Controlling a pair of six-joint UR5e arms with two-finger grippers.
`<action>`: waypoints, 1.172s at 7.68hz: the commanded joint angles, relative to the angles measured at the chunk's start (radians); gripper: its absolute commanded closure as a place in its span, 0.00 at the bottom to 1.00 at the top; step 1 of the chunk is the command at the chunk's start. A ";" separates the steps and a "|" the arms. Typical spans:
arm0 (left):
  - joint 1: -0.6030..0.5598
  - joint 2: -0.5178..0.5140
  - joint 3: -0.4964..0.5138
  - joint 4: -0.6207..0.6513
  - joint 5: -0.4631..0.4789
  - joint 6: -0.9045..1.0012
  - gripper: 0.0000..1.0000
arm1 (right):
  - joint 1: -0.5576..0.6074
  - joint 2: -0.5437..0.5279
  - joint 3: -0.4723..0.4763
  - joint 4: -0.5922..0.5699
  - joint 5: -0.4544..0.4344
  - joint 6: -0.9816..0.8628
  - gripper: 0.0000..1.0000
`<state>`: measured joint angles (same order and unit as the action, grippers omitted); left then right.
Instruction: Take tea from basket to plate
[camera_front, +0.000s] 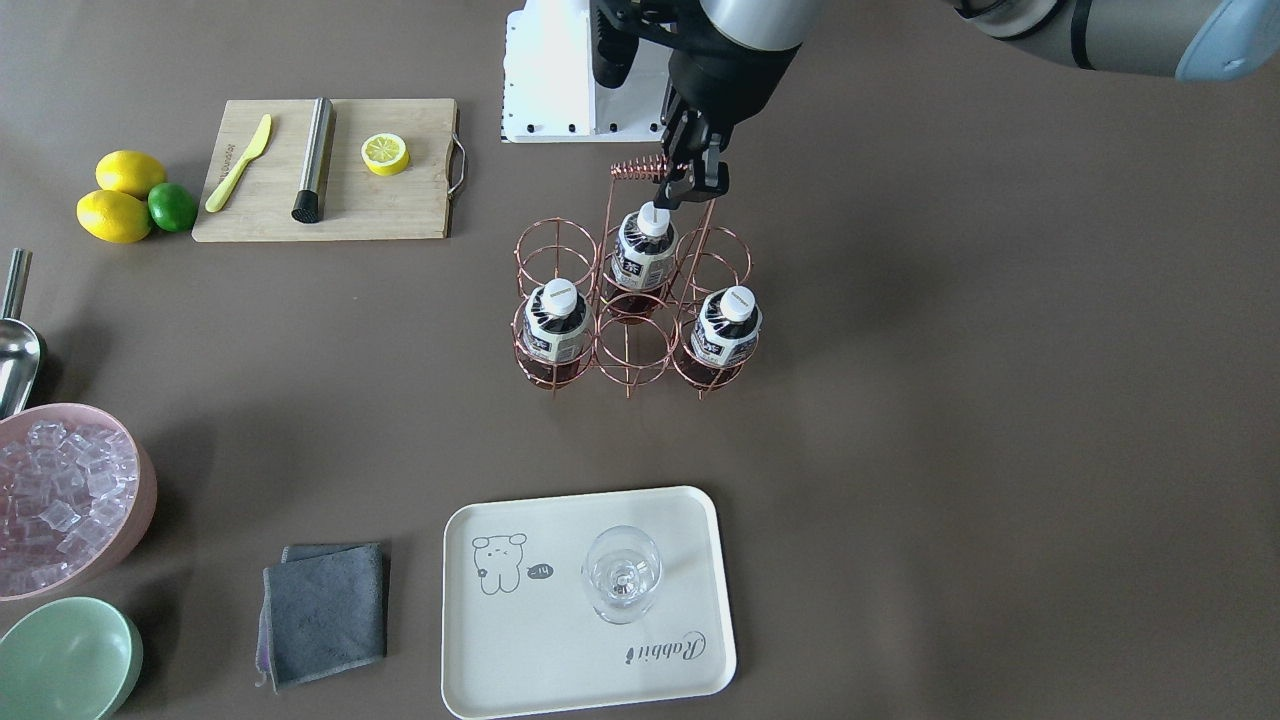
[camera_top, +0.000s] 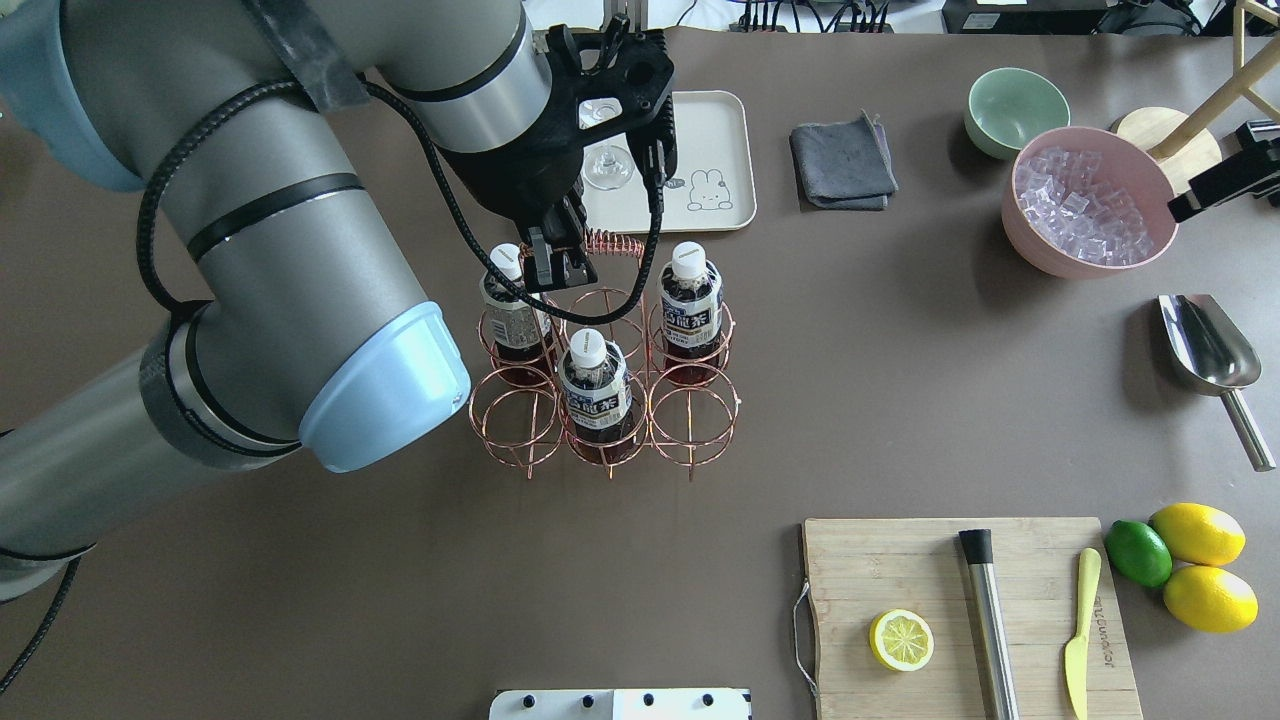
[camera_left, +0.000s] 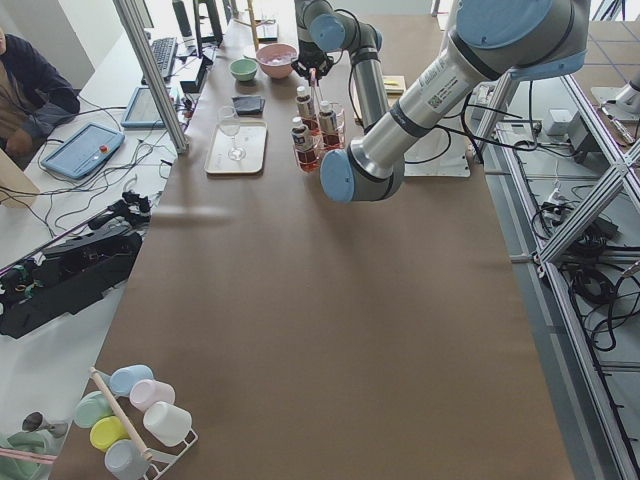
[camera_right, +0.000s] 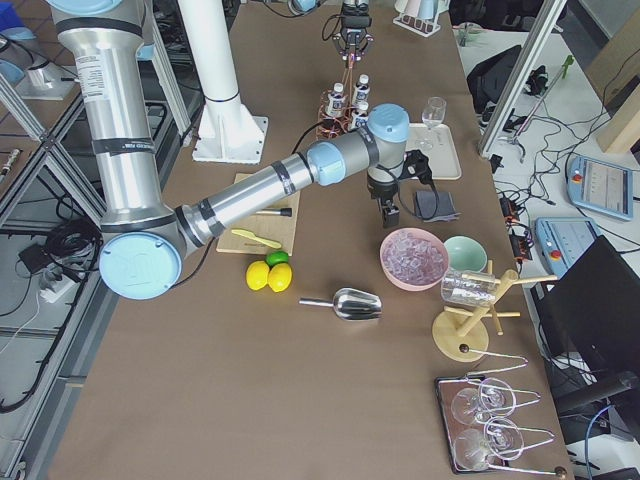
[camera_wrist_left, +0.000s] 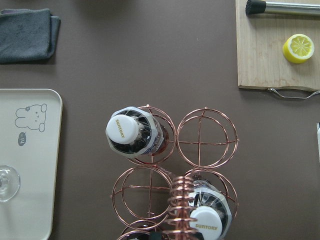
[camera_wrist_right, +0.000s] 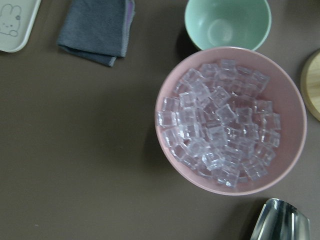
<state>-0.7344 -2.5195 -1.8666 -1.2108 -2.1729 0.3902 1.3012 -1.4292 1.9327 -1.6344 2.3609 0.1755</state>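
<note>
Three tea bottles (camera_front: 650, 255) (camera_front: 556, 322) (camera_front: 726, 328) stand upright in the copper wire basket (camera_front: 632, 345) at mid-table. My left gripper (camera_front: 692, 185) is closed on the basket's coiled handle (camera_front: 637, 166). The left wrist view looks down on the handle (camera_wrist_left: 180, 207) and two white caps (camera_wrist_left: 122, 129) (camera_wrist_left: 205, 222). The cream plate (camera_front: 560, 640) lies beyond the basket, bearing a clear stemmed glass (camera_front: 621, 575). My right gripper (camera_right: 386, 212) hangs over the pink bowl; it is open.
A pink bowl of ice (camera_top: 1085, 205), a green bowl (camera_top: 1015, 108), a grey cloth (camera_top: 842, 160) and a metal scoop (camera_top: 1205, 350) sit on my right. A cutting board (camera_top: 900, 570) holds a lemon half, a muddler and a knife, with lemons and a lime (camera_top: 1138, 552) beside it.
</note>
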 joint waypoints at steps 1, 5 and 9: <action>0.027 -0.008 0.000 -0.001 0.012 -0.039 1.00 | -0.195 0.183 0.037 0.011 0.002 0.155 0.00; 0.038 -0.005 0.004 -0.001 0.013 -0.073 1.00 | -0.352 0.204 0.002 0.483 -0.150 0.352 0.00; 0.038 -0.004 0.015 -0.003 0.032 -0.073 1.00 | -0.439 0.171 -0.064 0.902 -0.317 0.432 0.00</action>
<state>-0.6965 -2.5248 -1.8527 -1.2130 -2.1439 0.3177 0.9255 -1.2499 1.9162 -0.9297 2.1515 0.5656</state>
